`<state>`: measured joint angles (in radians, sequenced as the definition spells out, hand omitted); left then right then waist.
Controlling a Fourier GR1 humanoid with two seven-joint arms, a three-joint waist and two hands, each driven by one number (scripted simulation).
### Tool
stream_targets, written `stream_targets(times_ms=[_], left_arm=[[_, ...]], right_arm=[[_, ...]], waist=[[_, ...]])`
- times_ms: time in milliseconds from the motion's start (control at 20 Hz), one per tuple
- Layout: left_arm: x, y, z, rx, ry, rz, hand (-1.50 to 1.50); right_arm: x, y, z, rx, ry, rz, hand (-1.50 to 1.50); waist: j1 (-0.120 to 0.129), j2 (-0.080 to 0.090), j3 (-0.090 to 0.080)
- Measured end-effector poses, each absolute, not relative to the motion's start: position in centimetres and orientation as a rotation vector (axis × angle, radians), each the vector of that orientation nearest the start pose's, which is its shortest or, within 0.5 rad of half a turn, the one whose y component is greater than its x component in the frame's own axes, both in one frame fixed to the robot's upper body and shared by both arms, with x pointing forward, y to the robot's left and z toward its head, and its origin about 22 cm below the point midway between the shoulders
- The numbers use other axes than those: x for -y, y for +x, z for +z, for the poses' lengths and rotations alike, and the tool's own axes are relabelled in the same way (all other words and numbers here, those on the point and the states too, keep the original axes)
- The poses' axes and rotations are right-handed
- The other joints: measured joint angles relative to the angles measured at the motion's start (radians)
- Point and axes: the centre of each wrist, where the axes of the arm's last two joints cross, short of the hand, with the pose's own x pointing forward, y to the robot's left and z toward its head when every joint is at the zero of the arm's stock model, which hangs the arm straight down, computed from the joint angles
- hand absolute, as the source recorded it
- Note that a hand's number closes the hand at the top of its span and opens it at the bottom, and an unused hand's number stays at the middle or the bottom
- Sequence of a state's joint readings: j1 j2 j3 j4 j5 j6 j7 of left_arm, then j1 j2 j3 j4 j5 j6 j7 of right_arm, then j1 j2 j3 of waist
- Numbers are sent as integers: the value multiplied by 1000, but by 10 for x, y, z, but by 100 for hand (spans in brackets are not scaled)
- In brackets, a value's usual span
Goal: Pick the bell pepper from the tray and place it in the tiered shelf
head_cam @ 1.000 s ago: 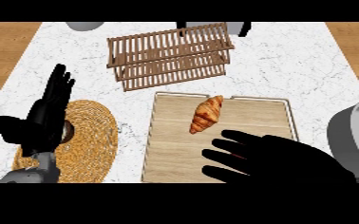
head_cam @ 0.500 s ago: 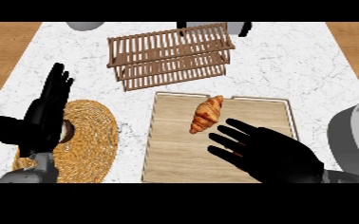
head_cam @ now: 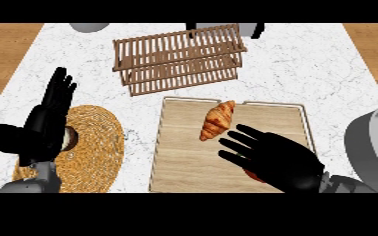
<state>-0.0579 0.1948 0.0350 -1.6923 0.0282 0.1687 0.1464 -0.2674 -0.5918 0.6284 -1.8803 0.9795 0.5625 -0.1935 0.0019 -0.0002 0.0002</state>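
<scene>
Wooden tray, lower centre of frame, sits on the white marble surface. In it, a croissant lies lengthwise in the upper middle. Bell pepper: only a reddish sliver shows in the tray's lower right, under the right hand; the rest is hidden. That hand is over the tray, fingers straight and spread, pointing up-left, tips just short of the croissant. Can't tell if the palm touches anything. Slatted wooden shelf is at upper centre, just above the tray. Left hand is at the left edge, fingers straight and up, resting above a round woven mat.
</scene>
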Motion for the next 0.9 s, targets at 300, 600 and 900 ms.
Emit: stream_targets(times_ms=[300,600,900], left_arm=[[-267,255,48,1606,248,37,0],[-269,253,57,1606,245,38,0],[-270,258,56,1603,247,48,0]], right_arm=[[186,243,76,1400,-362,2182,-150],[187,247,60,1432,-324,2174,-150],[181,253,49,1424,-309,2175,-150]], waist=[[0,0,0],[1,0,0],[0,0,0]])
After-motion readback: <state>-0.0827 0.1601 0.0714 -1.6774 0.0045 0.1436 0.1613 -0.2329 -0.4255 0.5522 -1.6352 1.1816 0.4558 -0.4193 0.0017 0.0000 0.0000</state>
